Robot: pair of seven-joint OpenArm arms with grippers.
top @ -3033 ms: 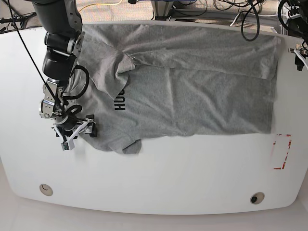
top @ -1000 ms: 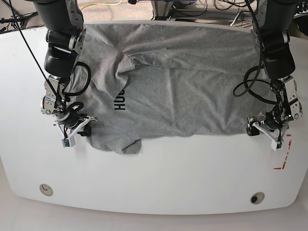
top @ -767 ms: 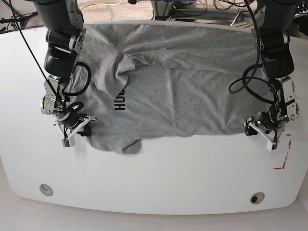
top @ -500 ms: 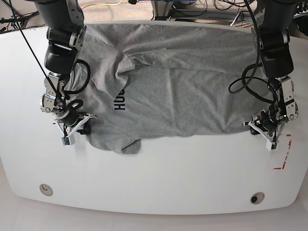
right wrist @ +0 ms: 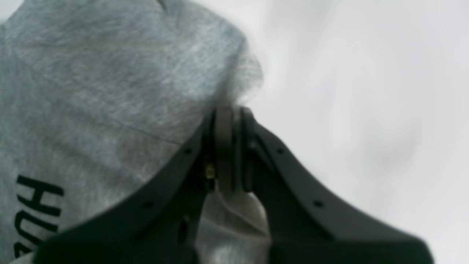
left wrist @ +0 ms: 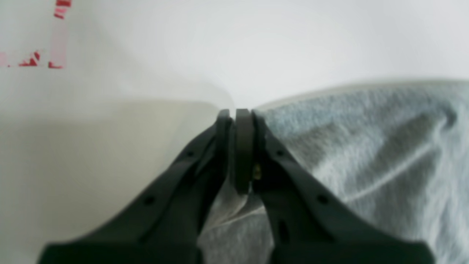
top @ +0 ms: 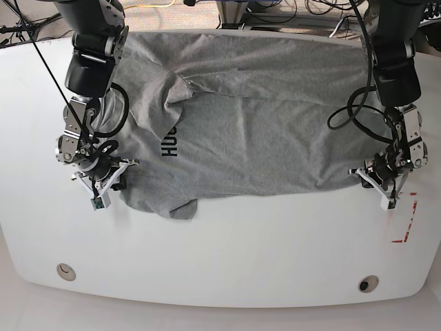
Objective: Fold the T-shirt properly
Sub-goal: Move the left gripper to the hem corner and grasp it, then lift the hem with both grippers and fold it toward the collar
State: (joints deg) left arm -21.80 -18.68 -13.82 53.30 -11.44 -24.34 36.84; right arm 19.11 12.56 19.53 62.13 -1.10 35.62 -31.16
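- Here, in the left wrist view, the left gripper (left wrist: 234,113) has its two dark jaws pressed together on an edge of the T-shirt (left wrist: 366,154); a fold of grey cloth shows between the jaws lower down. The shirt lies to the right of the jaws, the bare white table (left wrist: 256,44) beyond and to the left of them. Red tape marks (left wrist: 55,36) sit on the table, well off from the shirt, at the upper left.
- In the right wrist view, the right gripper (right wrist: 229,110) is likewise clamped on the T-shirt (right wrist: 110,91), with a strip of cloth caught between its jaws. The shirt spreads left of the jaws, black lettering (right wrist: 36,209) near the lower left edge; the table (right wrist: 366,91) is bare to the right.
- In the base view, the T-shirt (top: 275,131) lies spread across the far half of the table (top: 227,255), partly folded over itself. The right gripper (top: 103,189) holds its near corner at the view's left, the left gripper (top: 386,186) its near corner at the view's right, beside the red tape marks (top: 406,221).
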